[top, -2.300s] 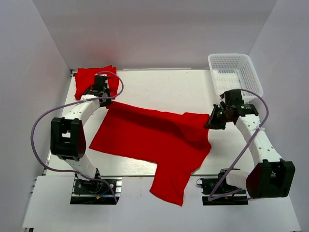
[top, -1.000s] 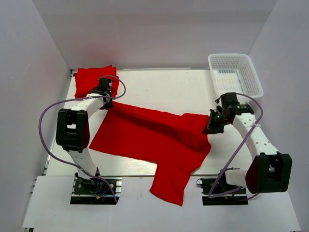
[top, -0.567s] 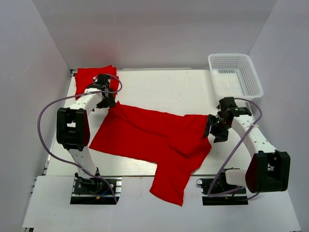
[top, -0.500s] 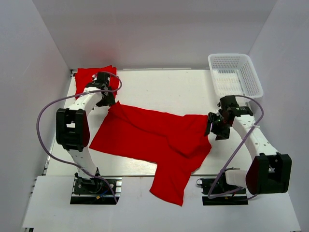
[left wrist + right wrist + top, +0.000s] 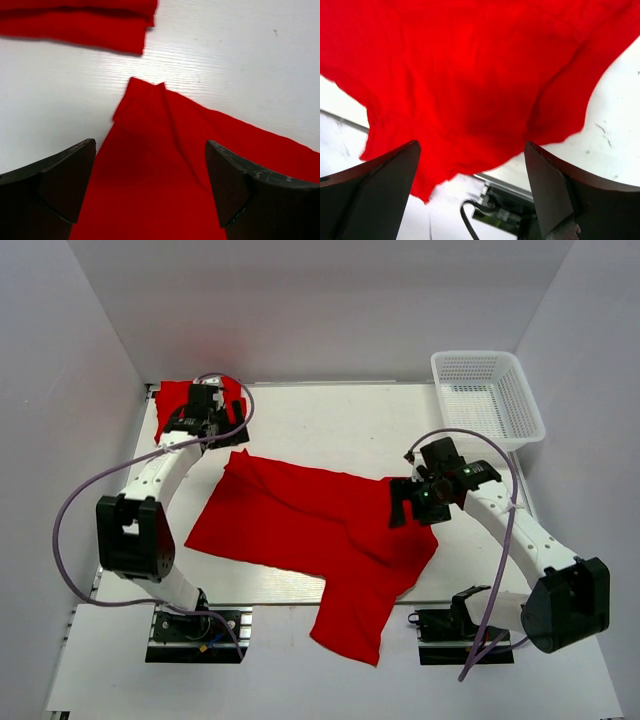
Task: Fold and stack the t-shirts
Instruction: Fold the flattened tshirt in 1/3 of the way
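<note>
One red t-shirt (image 5: 320,525) lies spread and wrinkled across the table, one sleeve hanging over the near edge. A second t-shirt (image 5: 170,400) lies folded at the back left corner. My left gripper (image 5: 212,430) hovers open between the two, above the spread shirt's back left corner (image 5: 145,95), with nothing between its fingers. The folded t-shirt (image 5: 75,25) shows at the top of the left wrist view. My right gripper (image 5: 403,502) hangs open above the spread shirt's right edge (image 5: 470,65), holding nothing.
A white mesh basket (image 5: 490,390) stands at the back right corner. White walls close in the table (image 5: 340,425) on three sides. The right arm's base and a black cable (image 5: 505,210) show below the shirt in the right wrist view.
Both grippers opened and let go of the spread shirt's corners. The left gripper drew back toward the folded shirt. The right gripper swung left, over the shirt's right edge.
</note>
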Tool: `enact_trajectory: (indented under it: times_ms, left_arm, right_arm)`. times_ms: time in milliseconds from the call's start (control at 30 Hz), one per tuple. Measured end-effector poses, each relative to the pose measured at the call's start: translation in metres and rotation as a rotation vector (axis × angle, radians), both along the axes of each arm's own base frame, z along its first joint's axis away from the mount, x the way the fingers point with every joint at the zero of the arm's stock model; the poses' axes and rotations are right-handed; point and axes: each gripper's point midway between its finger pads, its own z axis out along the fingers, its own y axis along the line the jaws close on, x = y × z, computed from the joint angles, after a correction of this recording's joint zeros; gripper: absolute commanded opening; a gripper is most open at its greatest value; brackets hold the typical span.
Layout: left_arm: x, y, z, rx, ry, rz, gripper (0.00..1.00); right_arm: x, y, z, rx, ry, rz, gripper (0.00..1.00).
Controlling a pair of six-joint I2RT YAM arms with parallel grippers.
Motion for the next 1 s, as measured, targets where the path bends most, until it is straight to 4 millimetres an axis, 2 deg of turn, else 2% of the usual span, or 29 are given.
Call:
enact_trajectory:
  times_ms: [133,300,400,500,633,667,733,900,933,1000]
  left_arm:
    - [0.021,-0.021,-0.018,-0.041,0.04,-0.063,1.0]
    - [0.017,-0.037,-0.072,-0.042,0.177,-0.088,1.0]
    - [0.005,-0.043,-0.098,-0.014,0.268,-0.079,0.9]
    - [-0.009,-0.042,-0.112,0.028,0.334,-0.044,0.8]
    - [-0.023,-0.033,-0.122,0.064,0.378,0.008,0.56]
    - [-0.027,-0.031,-0.124,0.072,0.391,0.022,0.46]
    - [-0.035,-0.026,-0.128,0.087,0.417,0.051,0.4]
    - [-0.05,-0.015,-0.134,0.117,0.453,0.104,0.14]
    - [-0.054,-0.014,-0.134,0.118,0.457,0.113,0.11]
    - [-0.062,-0.012,-0.134,0.119,0.462,0.126,0.13]
  right_arm:
    - [0.013,0.009,0.0,0.027,-0.028,-0.047,0.9]
    - [0.027,0.022,-0.005,0.089,-0.071,-0.091,0.9]
    - [0.034,0.03,-0.012,0.108,-0.059,-0.102,0.9]
    - [0.04,0.035,-0.022,0.112,-0.048,-0.117,0.9]
    - [0.044,0.034,-0.032,0.098,-0.041,-0.146,0.9]
    - [0.044,0.033,-0.033,0.095,-0.04,-0.152,0.9]
    - [0.046,0.033,-0.035,0.092,-0.044,-0.157,0.9]
    - [0.046,0.033,-0.041,0.09,-0.035,-0.172,0.9]
    - [0.046,0.033,-0.042,0.089,-0.033,-0.173,0.9]
    - [0.044,0.032,-0.045,0.086,-0.028,-0.176,0.9]
